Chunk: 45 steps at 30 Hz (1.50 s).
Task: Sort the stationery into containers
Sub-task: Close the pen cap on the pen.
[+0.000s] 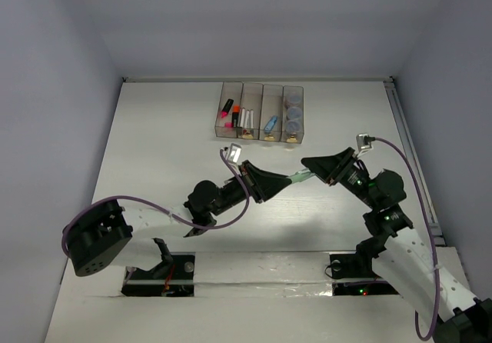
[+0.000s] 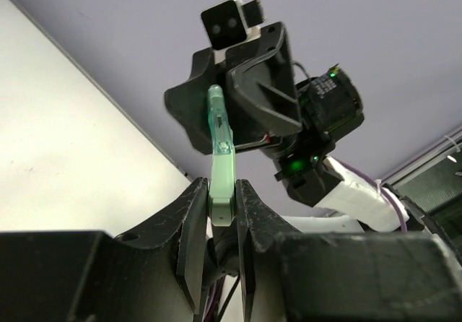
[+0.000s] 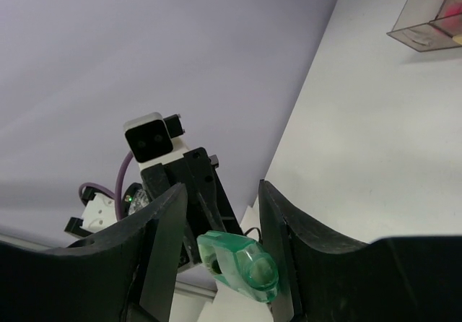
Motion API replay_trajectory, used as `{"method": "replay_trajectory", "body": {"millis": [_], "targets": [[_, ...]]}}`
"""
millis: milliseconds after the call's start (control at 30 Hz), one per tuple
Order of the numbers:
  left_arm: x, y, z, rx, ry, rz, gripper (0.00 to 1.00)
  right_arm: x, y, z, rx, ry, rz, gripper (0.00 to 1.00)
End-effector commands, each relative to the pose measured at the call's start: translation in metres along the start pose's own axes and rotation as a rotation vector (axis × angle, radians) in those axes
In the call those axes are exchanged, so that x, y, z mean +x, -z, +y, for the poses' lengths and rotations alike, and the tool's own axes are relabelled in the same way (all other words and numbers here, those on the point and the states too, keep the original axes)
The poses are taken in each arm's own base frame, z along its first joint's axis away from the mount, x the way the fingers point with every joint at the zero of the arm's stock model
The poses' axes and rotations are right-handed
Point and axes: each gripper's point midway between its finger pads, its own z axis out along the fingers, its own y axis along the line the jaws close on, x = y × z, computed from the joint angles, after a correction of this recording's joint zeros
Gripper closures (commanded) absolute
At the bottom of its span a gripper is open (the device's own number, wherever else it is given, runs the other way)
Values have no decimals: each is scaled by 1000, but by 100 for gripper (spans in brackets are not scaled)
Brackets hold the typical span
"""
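mid-air handover: left gripper (image 2: 222, 192) jaws clamped on the pale green marker (image 2: 224, 156), right gripper (image 3: 222, 192) jaws apart around its far end. next, the right should close before the left releases, then carry it to the bins (image 1: 273, 97).

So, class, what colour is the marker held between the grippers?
Pale green marker; left wrist view shows it best.

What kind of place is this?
Most likely a robotics lab test cell: a plain white table boxed in by bare pale walls, two cabled robot arms bolted at its near edge, and a row of translucent brownish-grey plastic bins.
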Motion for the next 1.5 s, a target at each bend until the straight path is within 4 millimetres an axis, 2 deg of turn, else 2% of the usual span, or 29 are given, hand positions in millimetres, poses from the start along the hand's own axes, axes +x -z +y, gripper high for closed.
{"method": "replay_trajectory", "body": {"millis": [0, 167, 300, 500, 600, 667, 867, 1067, 1200, 1400, 1467], "targets": [[-17, 4, -20, 79, -21, -67, 100, -6, 1, 14, -34, 35, -29, 50], [-18, 5, -20, 76, -25, -67, 100, -9, 4, 13, -23, 37, -47, 53], [-18, 5, -21, 76, -24, -71, 100, -9, 5, 14, -21, 40, -50, 60], [-22, 7, -21, 68, -43, -79, 100, -7, 6, 8, -3, 34, -46, 61], [-23, 6, -23, 73, -43, -80, 100, -7, 6, 6, 2, 36, -48, 71], [-21, 4, -24, 79, -39, -72, 100, -6, 5, 5, 5, 37, -43, 73], [-19, -1, -25, 100, -23, -70, 100, -4, 2, 5, -3, 36, -23, 87], [-23, -2, -33, 141, -6, -87, 100, -4, 3, 2, 3, 43, -34, 89], [-31, -1, -49, 208, 22, -119, 100, -4, 4, 3, -18, 68, -38, 89], [-42, 2, -70, 304, 65, -157, 100, -3, 5, 10, -61, 79, -37, 88], [-41, -1, -71, 316, 75, -151, 100, -3, 5, 14, -79, 74, -33, 88]]}}
